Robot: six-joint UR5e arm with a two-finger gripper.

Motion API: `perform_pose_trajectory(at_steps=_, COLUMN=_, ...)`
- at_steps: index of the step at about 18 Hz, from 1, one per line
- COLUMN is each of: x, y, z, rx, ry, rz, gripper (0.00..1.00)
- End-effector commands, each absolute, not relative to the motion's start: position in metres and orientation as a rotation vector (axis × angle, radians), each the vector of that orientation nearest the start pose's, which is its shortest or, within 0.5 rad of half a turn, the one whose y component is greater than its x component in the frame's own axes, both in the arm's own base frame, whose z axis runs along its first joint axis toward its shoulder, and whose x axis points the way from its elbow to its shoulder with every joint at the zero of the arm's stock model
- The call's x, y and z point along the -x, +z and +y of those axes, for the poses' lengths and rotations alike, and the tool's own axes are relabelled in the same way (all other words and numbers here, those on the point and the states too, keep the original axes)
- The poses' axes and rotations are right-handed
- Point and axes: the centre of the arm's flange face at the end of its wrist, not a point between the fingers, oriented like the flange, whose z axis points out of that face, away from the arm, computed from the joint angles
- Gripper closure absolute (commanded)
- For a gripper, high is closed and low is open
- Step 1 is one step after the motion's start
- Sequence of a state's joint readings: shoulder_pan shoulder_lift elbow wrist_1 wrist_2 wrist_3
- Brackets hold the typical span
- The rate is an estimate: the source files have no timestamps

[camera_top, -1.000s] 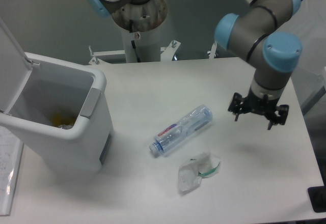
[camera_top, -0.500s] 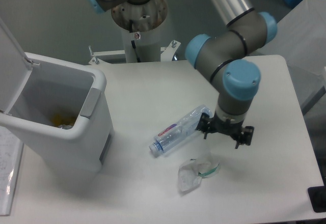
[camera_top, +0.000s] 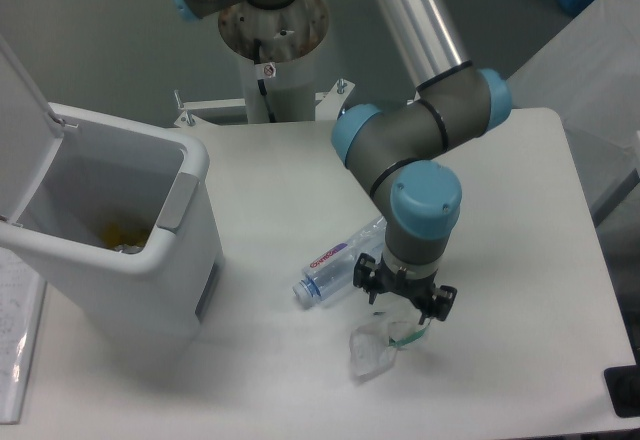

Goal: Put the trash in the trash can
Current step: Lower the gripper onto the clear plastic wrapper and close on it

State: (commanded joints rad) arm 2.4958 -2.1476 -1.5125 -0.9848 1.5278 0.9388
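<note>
Camera view, nearest first: the crumpled wrapper [camera_top: 383, 344] is seen lying on the white desk [camera_top: 520, 380], thin clear film with a green edge, wrinkled and shapeless. Just above it the hand [camera_top: 404, 295] is now held, having been swung across from the right side of the desk over the last second; its dark fingers are spread apart and nothing is gripped. From that position, a reach for the wrapper or the bottle is judged to be starting.

The bottle [camera_top: 335, 262] is laid on its side beside the hand, a smooth clear cylinder with a red-purple label and blue cap, partly hidden by the arm.

Farther left, the trash can [camera_top: 150, 260] is stood with its lid flipped up, a large white hard-plastic box with a grey tab.
</note>
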Motion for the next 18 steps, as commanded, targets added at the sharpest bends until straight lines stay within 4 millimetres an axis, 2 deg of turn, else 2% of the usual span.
perform_pose_trajectory(at_steps=4, x=0.465, y=0.239, z=0.515, rx=3.056, ry=0.055, rz=0.017, gripper=1.00)
perform_pose_trajectory(at_steps=8, x=0.482, y=0.250, z=0.503, rx=3.008, ry=0.022, rz=-0.035, gripper=1.00)
perform_pose_trajectory(at_steps=14, x=0.487, y=0.261, z=0.503, rx=2.977, ry=0.026, rz=-0.061, gripper=1.00)
perform_pose_trajectory(at_steps=15, x=0.486, y=0.266, z=0.504, rx=2.965, ry=0.026, rz=-0.066, gripper=1.00)
perform_pose_trajectory(at_steps=18, x=0.472, y=0.317, z=0.507, rx=2.839, ry=0.010, rz=-0.121, gripper=1.00)
